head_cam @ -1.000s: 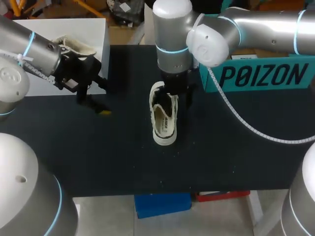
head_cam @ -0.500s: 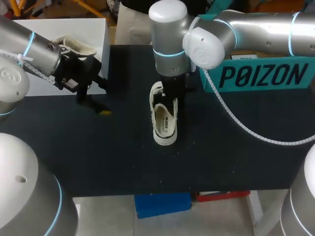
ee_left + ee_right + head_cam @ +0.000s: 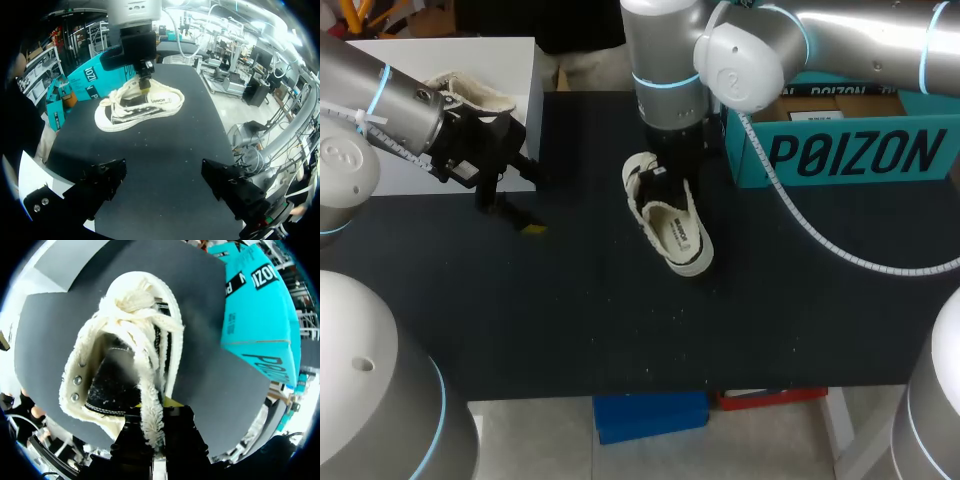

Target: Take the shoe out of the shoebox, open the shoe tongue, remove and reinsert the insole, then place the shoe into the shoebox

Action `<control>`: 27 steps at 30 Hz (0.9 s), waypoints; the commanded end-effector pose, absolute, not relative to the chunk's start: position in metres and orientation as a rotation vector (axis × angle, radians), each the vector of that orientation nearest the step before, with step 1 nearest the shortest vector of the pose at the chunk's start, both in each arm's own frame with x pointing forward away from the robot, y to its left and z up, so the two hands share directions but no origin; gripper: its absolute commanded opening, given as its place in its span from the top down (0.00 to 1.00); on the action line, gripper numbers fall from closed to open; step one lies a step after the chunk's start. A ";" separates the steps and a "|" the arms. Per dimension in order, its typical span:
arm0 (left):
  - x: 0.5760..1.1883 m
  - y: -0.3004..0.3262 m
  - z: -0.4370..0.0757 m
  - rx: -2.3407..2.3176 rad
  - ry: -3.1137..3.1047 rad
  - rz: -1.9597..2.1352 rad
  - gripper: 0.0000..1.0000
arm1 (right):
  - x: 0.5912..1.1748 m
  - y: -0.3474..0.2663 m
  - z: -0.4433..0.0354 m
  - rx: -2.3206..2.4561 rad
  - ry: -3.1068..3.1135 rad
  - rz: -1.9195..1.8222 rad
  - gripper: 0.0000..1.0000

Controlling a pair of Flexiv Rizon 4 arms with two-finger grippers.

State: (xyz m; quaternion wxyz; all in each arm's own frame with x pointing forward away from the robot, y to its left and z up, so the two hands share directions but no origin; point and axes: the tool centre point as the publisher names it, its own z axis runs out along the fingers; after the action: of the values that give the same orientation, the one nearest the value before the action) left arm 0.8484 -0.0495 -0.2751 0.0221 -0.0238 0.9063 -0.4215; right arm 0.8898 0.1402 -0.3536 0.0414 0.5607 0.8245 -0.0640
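A cream canvas shoe (image 3: 672, 228) lies on the black table (image 3: 620, 320), toe under my right arm and heel angled toward the front right. My right gripper (image 3: 665, 180) comes straight down on it and is shut on the frayed side edge of the upper, which runs from the knotted laces (image 3: 135, 310) over the dark tongue (image 3: 112, 385). The left wrist view shows the shoe (image 3: 140, 105) ahead with the right gripper (image 3: 144, 84) pinching its upper. The teal shoebox (image 3: 840, 150) stands at the back right. My left gripper (image 3: 512, 208) is open and empty, raised at the left.
A second cream shoe (image 3: 472, 92) rests on a white platform (image 3: 440, 55) at the back left, just behind my left arm. The shoebox (image 3: 255, 315) sits close to the shoe on its right.
My right gripper has closed on the side edge of the upper and shifted back, and the shoe's heel has swung toward the right. The left arm has not moved.
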 end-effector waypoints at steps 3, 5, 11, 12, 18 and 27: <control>0.848 -0.050 -0.276 -0.075 2.804 -1.304 0.00 | 0.888 0.113 -0.289 1.296 2.668 -0.158 1.00; 0.848 -0.050 -0.276 -0.075 2.804 -1.304 0.00 | 0.892 0.104 -0.274 1.165 2.722 -0.173 1.00; 0.848 -0.050 -0.276 -0.075 2.804 -1.304 0.00 | 0.909 0.078 -0.228 0.785 2.821 -0.235 1.00; 0.848 -0.050 -0.276 -0.075 2.804 -1.304 0.00 | 0.912 0.074 -0.222 0.723 2.839 -0.256 1.00; 0.848 -0.050 -0.276 -0.075 2.804 -1.304 0.00 | 0.915 0.071 -0.214 0.679 2.866 -0.296 1.00; 0.848 -0.050 -0.276 -0.075 2.804 -1.304 0.00 | 0.915 0.071 -0.214 0.679 2.866 -0.296 1.00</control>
State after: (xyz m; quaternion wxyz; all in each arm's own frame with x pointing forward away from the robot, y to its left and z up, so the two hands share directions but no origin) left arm 0.8481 -0.0485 -0.2741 0.0230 -0.0238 0.9057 -0.4226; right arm 0.9140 0.0694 -0.2160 0.0921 0.2277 0.9644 -0.0984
